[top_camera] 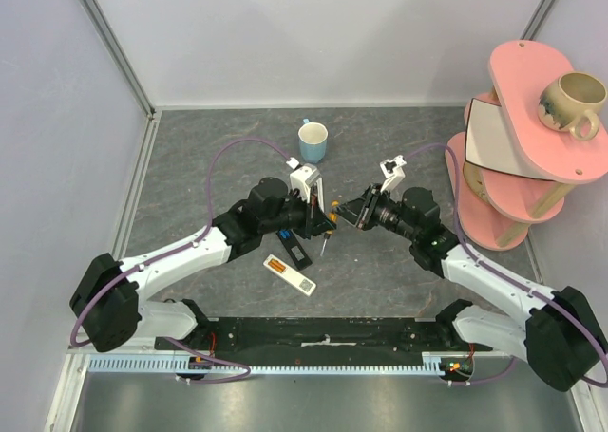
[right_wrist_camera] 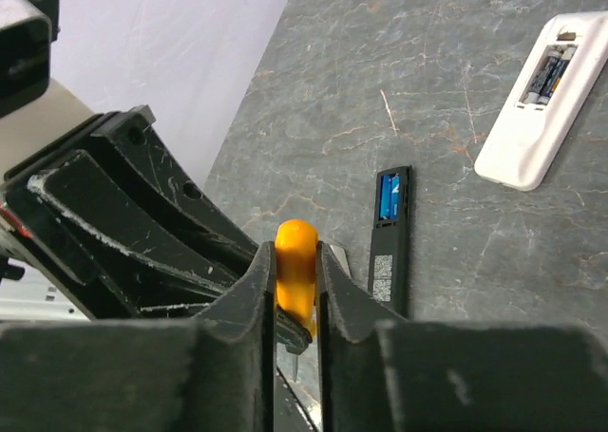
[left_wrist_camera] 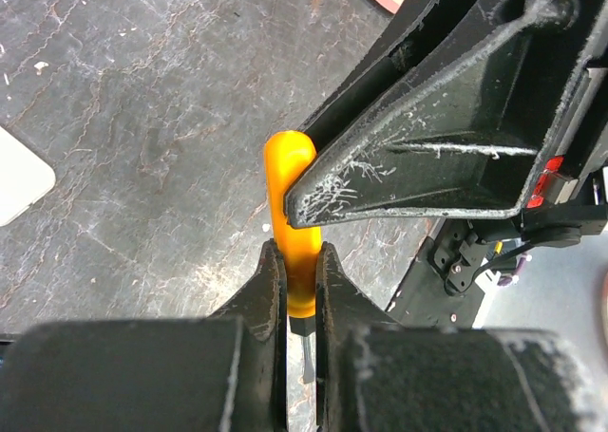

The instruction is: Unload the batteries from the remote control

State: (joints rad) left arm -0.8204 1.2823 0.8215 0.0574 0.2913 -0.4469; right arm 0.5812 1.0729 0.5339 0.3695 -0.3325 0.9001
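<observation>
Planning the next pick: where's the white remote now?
In the top view the white remote lies on the table, slightly left of centre, beside the black remote on its near side.

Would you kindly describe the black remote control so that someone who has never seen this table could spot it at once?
On the grey marbled table, between the blue mug and the table's near edge, two remote controls lie close together, backs open. The black remote control is the slimmer one, showing a blue battery; its neighbour, the white remote control, is broader.
</observation>
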